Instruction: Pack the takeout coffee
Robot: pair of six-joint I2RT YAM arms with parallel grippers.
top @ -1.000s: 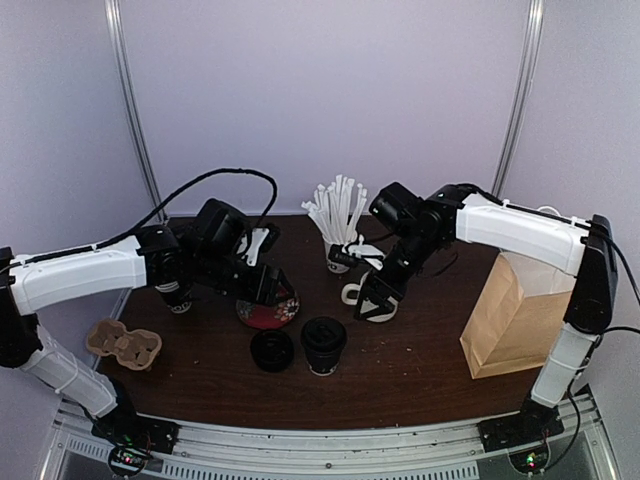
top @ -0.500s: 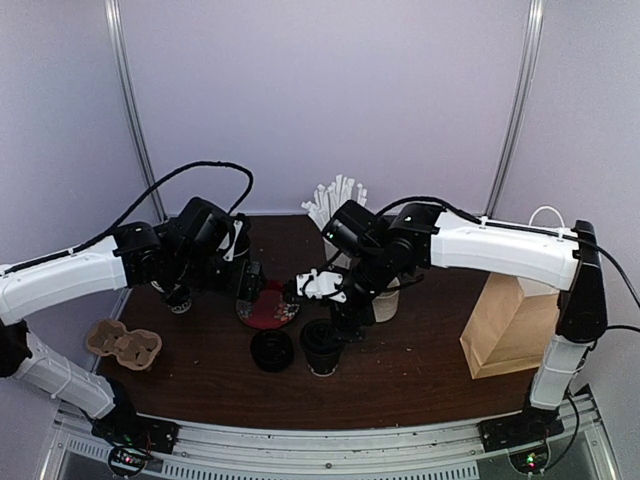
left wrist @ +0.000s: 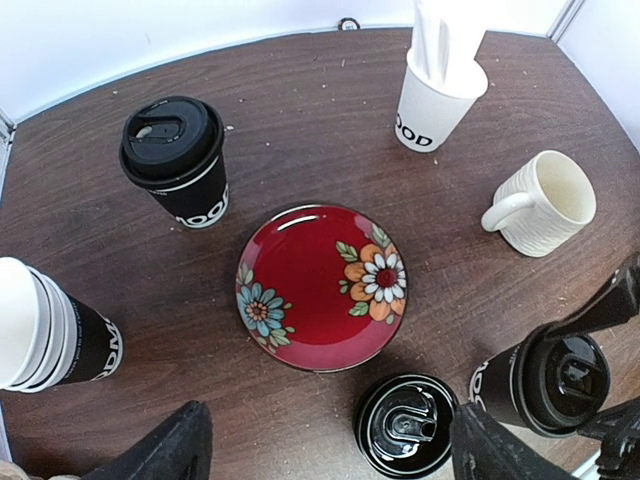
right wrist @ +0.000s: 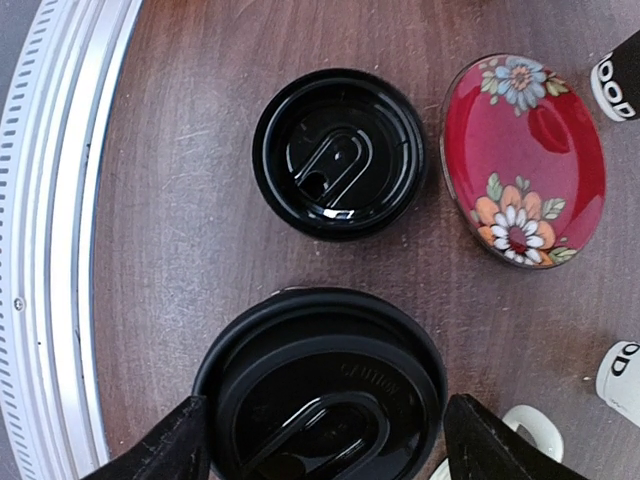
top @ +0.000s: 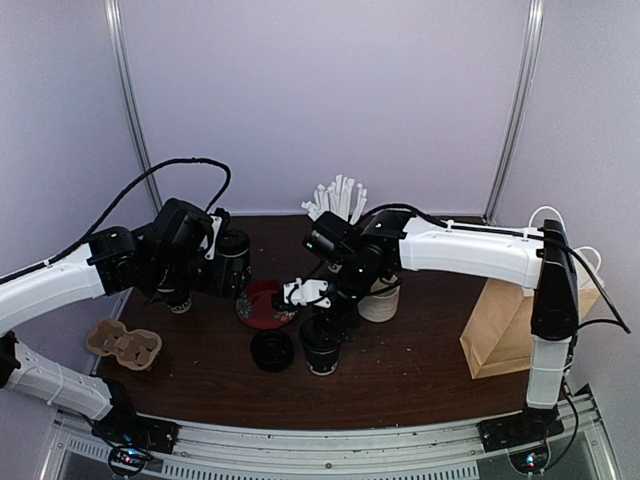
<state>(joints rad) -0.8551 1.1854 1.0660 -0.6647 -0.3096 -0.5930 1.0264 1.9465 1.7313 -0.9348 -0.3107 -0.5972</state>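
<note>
A lidded takeout coffee cup (top: 322, 352) stands at the front middle of the table. My right gripper (top: 322, 318) is open just above it, with a finger on either side of its black lid (right wrist: 320, 380), not closed on it. A second lidded coffee cup (left wrist: 172, 155) stands at the back left. My left gripper (top: 230, 268) is open and empty, held high over the left part of the table. It looks down on a red flowered plate (left wrist: 322, 287). The front cup shows at the lower right of the left wrist view (left wrist: 548, 380).
A loose black lid (top: 271, 350) lies left of the front cup. A cream ribbed mug (left wrist: 540, 203), a white cup of straws (left wrist: 437, 85) and a stack of unlidded cups (left wrist: 45, 330) stand around the plate. A brown paper bag (top: 515, 320) stands right, a pulp cup carrier (top: 123, 343) left.
My right arm swung left from the mug and came down over the front lidded cup. My left arm drew back to the left and rose away from the plate.
</note>
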